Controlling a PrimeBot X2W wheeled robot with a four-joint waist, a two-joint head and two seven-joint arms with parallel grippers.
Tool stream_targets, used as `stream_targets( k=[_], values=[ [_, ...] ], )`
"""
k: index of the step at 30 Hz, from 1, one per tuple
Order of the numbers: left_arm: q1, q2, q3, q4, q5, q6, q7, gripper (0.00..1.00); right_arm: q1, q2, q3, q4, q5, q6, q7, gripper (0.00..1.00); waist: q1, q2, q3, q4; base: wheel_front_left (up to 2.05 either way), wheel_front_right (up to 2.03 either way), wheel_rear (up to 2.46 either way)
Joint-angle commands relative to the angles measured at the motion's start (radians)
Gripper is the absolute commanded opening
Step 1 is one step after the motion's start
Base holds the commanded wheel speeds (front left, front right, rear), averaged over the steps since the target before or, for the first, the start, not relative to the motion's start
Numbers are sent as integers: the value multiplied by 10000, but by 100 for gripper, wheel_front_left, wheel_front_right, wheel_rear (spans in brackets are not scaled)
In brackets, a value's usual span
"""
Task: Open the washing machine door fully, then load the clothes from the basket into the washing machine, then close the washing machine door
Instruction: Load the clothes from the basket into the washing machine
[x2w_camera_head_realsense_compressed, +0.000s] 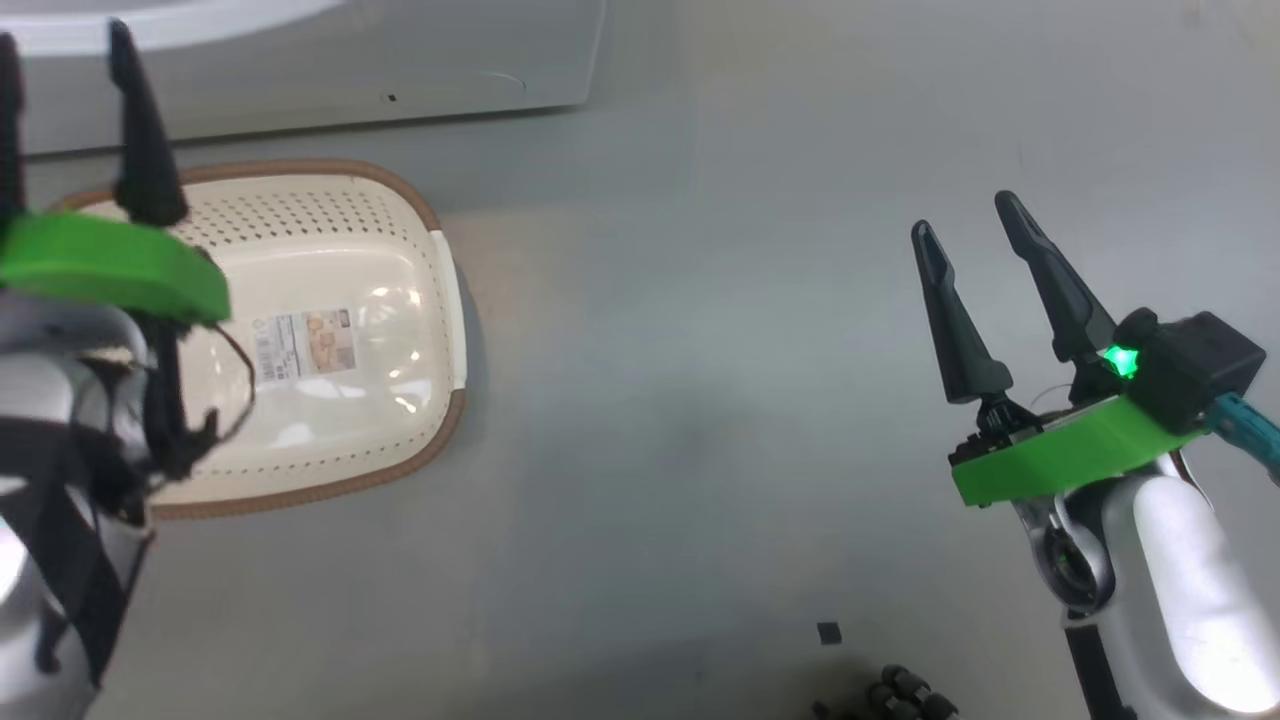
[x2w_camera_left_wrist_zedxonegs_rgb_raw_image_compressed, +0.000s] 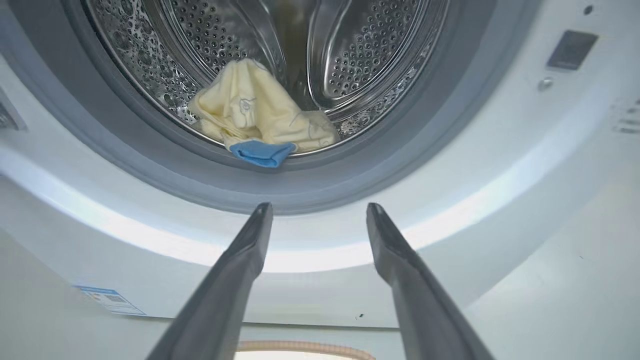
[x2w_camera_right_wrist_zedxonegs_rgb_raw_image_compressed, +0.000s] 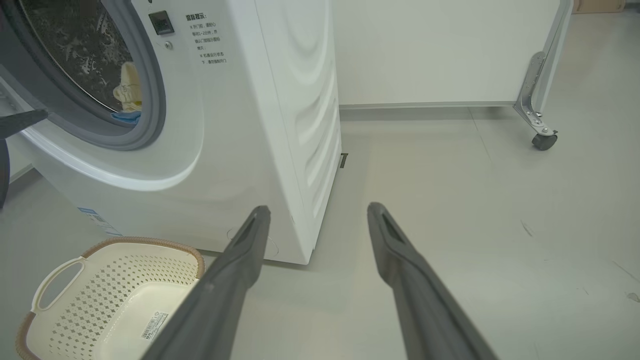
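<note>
showing label sticker (x2w_camera_head_realsense_compressed: 305, 345) inside basket (x2w_camera_head_realsense_compressed: 330, 215)

Smooth pale grey floor (x2w_camera_right_wrist_zedxonegs_rgb_raw_image_compressed: 475, 210) with a soft sheen, faintly scuffed toward 4 o'clock in the right wrist view. At 12 o'clock there, a white panel (x2w_camera_right_wrist_zedxonegs_rgb_raw_image_compressed: 435, 50), raised off the floor on a metal bracket (x2w_camera_right_wrist_zedxonegs_rgb_raw_image_compressed: 535, 95) with a dark caster (x2w_camera_right_wrist_zedxonegs_rgb_raw_image_compressed: 544, 141) at 2 o'clock. In the head view, small dark square (x2w_camera_head_realsense_compressed: 829, 632) at 6 o'clock.

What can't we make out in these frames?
- Basket left side, head view: hidden behind left gripper.
- Clothes, right wrist view: partly behind the gasket.
- Notice on machine, right wrist view: too small to read.
- Dark lumps, head view: cut by bottom edge.
</note>
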Motion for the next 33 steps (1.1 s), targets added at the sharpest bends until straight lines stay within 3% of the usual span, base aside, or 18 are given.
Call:
stream_targets(
  k=[1, 6, 11, 21, 33],
  values=[
    [323, 274, 350, -675, 80, 1055, -168, 100, 286, -90, 73, -362, -97, 35, 88, 100, 1, -1, -560, 424, 0, 0, 0],
    [2310, -97, 268, -2115, 230, 1961, -723, 100, 615, -141, -29, -591, -285, 35, 384, 100, 1, -1, -1148, 688, 0, 0, 0],
    [3707, -452, 230, -2891, 178, 2466, -1174, 100, 906, -197, -79, -764, -440, 35, 637, 100, 1, -1, -1659, 898, 0, 0, 0],
    [5127, -1145, -327, -2655, 26, 2441, -1658, 100, 1613, -237, -78, -1054, -680, 35, 1136, 100, 1, -1, -2908, 1212, 0, 0, 0],
    [5545, -1280, -593, -2296, -118, 2395, -1576, 100, 2098, -186, -81, -1344, -766, 35, 1459, 100, 1, -1, -3569, 1255, 0, 0, 0]
  ],
)
